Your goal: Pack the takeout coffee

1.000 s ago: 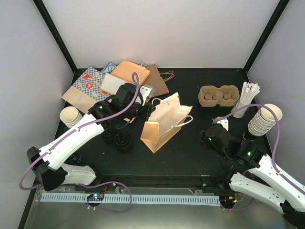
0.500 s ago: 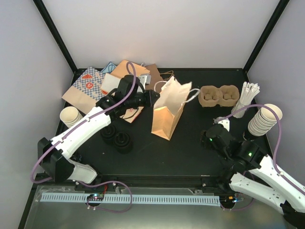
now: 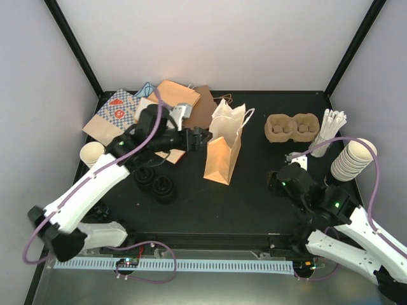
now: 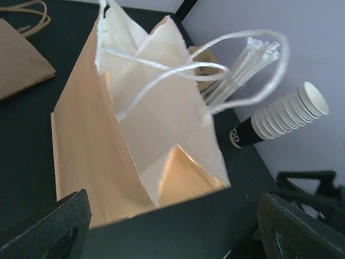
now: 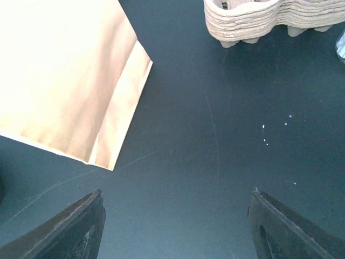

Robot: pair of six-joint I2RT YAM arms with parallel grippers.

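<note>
**Carrier lies crosswise, back right**

The left hand [image 3: 202, 136] gapes empty beside the upright paper bag [image 3: 222, 155]. The pulp carrier [image 3: 291, 127] sits on the tabletop [image 3: 254, 197], long axis left-to-right, wells upward. The right hand [image 3: 294, 166] is wide open and empty

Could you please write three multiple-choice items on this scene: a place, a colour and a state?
1. Where is the brown moulded-pulp two-cup carrier? A) on the black table, right of the upright tan paper bag B) inside that bag C) off the table
2. What colour are the bag's cord handles? A) black B) white C) red
3. How is the left tool? A) shut on a handle B) shut on a cup C) open, empty
Answers: A, the top view shows it beside the bag; B, the left wrist view shows white loops; C, its fingers stand apart.
</note>
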